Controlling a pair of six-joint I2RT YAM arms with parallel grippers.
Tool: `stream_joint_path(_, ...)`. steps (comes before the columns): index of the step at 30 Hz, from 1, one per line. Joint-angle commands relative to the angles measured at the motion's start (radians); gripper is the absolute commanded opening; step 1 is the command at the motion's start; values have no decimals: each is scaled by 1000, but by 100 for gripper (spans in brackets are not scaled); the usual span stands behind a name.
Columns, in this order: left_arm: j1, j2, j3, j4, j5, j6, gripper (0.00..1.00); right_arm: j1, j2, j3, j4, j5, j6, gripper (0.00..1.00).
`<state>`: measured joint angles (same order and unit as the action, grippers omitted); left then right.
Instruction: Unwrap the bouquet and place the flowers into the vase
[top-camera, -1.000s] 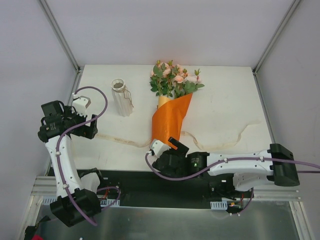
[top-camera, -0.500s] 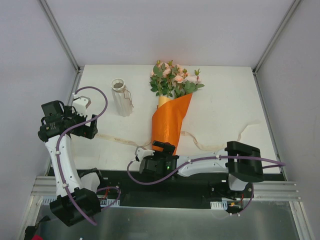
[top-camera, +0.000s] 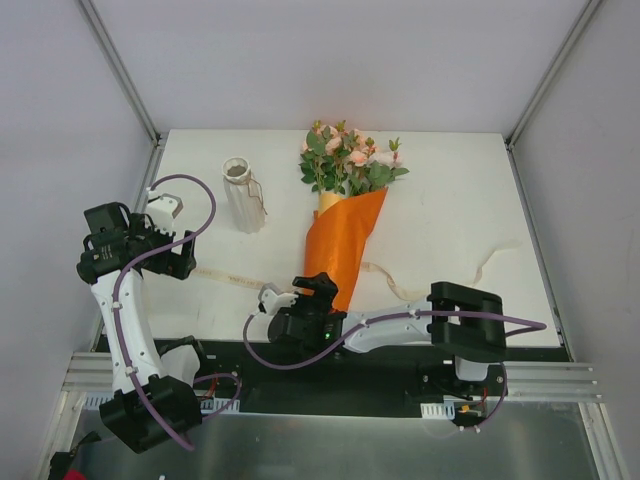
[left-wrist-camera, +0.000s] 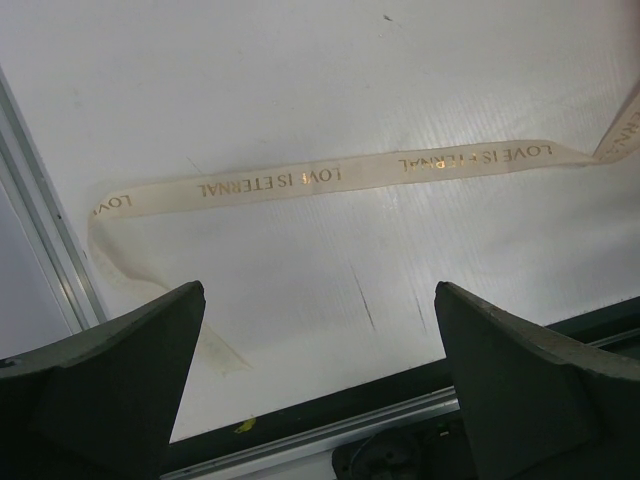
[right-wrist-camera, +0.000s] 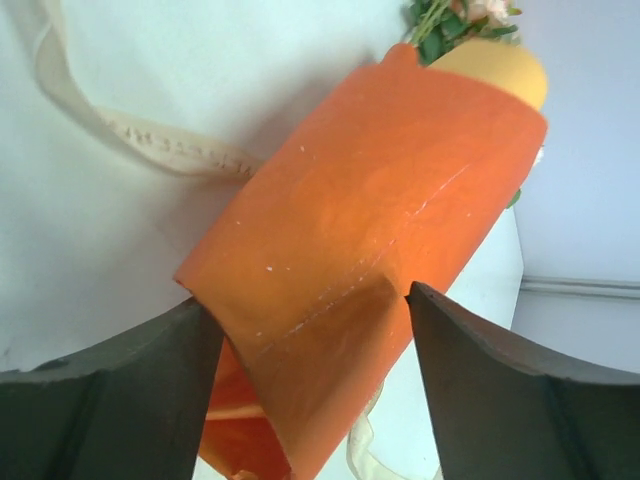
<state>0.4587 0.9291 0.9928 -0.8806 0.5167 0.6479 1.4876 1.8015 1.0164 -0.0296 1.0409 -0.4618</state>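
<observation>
The bouquet (top-camera: 344, 235) lies in the middle of the top view on the white table (top-camera: 450, 200). Its orange paper cone narrows toward the bottom of the frame, and the flowers (top-camera: 350, 160) fan out at the upper end. The right gripper (top-camera: 300, 292) is at the cone's narrow lower end. In the right wrist view its fingers (right-wrist-camera: 500, 390) stand wide on either side of the orange paper, which reaches both, but I cannot tell whether they press it. The vase (top-camera: 242, 195) sits to the left of the blooms, apart from them. A cream ribbon (left-wrist-camera: 330, 178) with gold "LOVE IS ETERNAL" lettering trails loose across the table. The left gripper (left-wrist-camera: 318, 300) hangs over it at the left edge, jaws spread wide and holding nothing.
</observation>
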Motion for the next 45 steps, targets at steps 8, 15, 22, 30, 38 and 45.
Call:
stream_joint_path(8,-3,-15,13,-18,26,9,99,3,-189,-42,286,188,-161,44)
stream_joint_path(15,-3,-18,17,-18,26,6,99,5,-356,-85,313,310,-118,39)
stream_joint_path(22,-3,-26,29,-21,26,2,99,7,-559,-127,116,416,103,28)
stream_joint_path(30,-5,-16,52,-32,34,2,99,25,-438,209,-1630,475,1685,82)
stream_joint_path(38,-29,-6,89,-70,48,10,99,-18,-485,315,-1629,513,1660,96)
stream_joint_path(45,-303,-12,165,-127,6,-60,99,-438,-591,552,-1607,499,1464,96)
